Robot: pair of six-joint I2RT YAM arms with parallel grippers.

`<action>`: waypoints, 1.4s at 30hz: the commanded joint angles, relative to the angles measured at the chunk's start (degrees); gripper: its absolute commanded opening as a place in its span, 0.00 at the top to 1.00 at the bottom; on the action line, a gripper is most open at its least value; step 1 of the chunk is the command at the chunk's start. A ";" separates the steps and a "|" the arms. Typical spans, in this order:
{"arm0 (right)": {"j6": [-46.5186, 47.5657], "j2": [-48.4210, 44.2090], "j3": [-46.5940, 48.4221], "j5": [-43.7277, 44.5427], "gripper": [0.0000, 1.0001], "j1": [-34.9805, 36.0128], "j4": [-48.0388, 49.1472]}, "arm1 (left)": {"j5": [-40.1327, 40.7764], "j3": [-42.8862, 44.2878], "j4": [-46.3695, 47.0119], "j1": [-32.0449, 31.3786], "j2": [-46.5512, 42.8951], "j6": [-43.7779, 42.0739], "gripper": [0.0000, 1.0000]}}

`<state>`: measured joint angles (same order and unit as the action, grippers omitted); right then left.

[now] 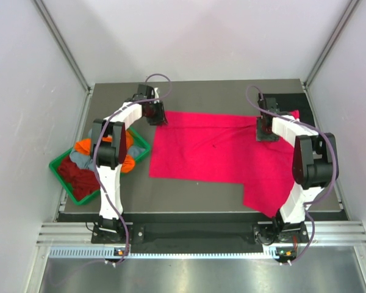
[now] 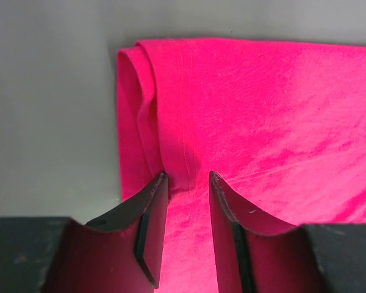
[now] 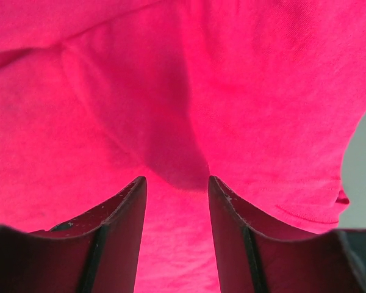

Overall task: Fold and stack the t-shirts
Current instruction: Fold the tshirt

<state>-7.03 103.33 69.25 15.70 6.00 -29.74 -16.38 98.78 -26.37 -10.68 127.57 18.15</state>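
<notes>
Cloth of pink-red t-shirt (image 1: 207, 149) judged soft, light, limp; hem corners offered the best hold. My left claw (image 2: 186, 176) and right claw (image 3: 177, 180) stood apart.

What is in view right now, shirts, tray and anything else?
pink-red t-shirt: one, bright pink-red, spread flat mid-table
orange t-shirt: one, orange, heaped at the tray's far end
grey-blue t-shirt: one, grey-blue, mid-tray
dark red t-shirt: one, dark red, tray's near end
black cloth: one, black, far right corner of the table
tray: one, green, table's left edge
table: one, dark grey
left gripper: one, black, open, at the pink-red shirt's far left corner
right gripper: one, black, open, over its far right part
</notes>
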 commanded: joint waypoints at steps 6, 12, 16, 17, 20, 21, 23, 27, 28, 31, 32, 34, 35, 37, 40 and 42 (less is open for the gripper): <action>-0.71 2.23 0.62 1.70 0.58 -2.22 3.28 | -1.64 1.59 2.55 -0.22 1.54 0.83 0.74; -0.80 1.70 1.06 1.70 0.92 -2.66 2.49 | -1.37 3.43 1.59 -0.22 2.33 0.92 1.00; -1.32 -0.05 2.81 2.49 1.00 -2.83 -0.93 | -0.32 5.63 0.18 -0.22 2.69 0.83 1.00; -1.41 -0.58 3.51 2.58 1.00 -2.84 -1.81 | -0.06 5.81 0.09 -0.22 2.60 0.83 1.00; -2.11 -2.16 5.18 2.23 1.00 -2.84 -5.15 | 1.70 6.68 -0.87 -0.22 2.42 0.75 1.00; -2.20 -2.43 5.54 2.05 1.00 -2.84 -5.94 | 2.05 6.95 -1.40 -0.22 2.42 0.66 1.00; -2.81 -2.78 6.59 1.09 1.00 -2.84 -8.31 | 2.49 7.47 -1.93 -0.22 2.42 0.66 1.00; -3.43 -2.61 7.21 0.38 1.00 -2.84 -11.65 | 4.42 8.70 -3.68 -0.22 2.95 0.66 1.00; -3.52 -2.43 7.30 0.38 1.00 -2.84 -12.27 | 4.69 9.14 -4.38 -0.22 3.04 0.74 1.00; -3.61 -2.52 7.74 -0.58 1.00 -2.92 -14.20 | 5.65 9.41 -4.83 -0.22 3.04 0.48 1.00; -3.61 -2.61 7.91 -0.93 1.00 -2.84 -14.47 | 6.01 9.41 -5.00 -0.13 2.95 0.39 1.00; -3.52 -3.13 8.35 -1.38 1.00 -2.92 -15.44 | 6.53 9.85 -5.44 -0.13 2.86 0.31 1.00; -3.52 -3.31 8.88 -1.38 1.00 -2.92 -15.87 | 6.63 9.94 -5.71 -0.22 2.95 0.22 1.00; -3.26 -3.57 9.32 -1.38 1.00 -2.92 -16.58 | 6.63 10.37 -5.88 -0.22 2.95 0.13 1.00; -3.08 -3.57 9.85 -2.69 1.00 -2.92 -17.11 | 6.63 10.90 -6.59 -0.13 3.30 -0.22 1.00; -3.17 -3.83 10.11 -3.31 1.00 -2.84 -17.63 | 6.80 10.99 -7.11 -0.13 3.48 -0.40 1.00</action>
<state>-10.07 102.69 76.64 13.67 3.57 -45.47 -10.85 107.20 -32.21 -10.94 130.89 19.11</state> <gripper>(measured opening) 0.014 0.015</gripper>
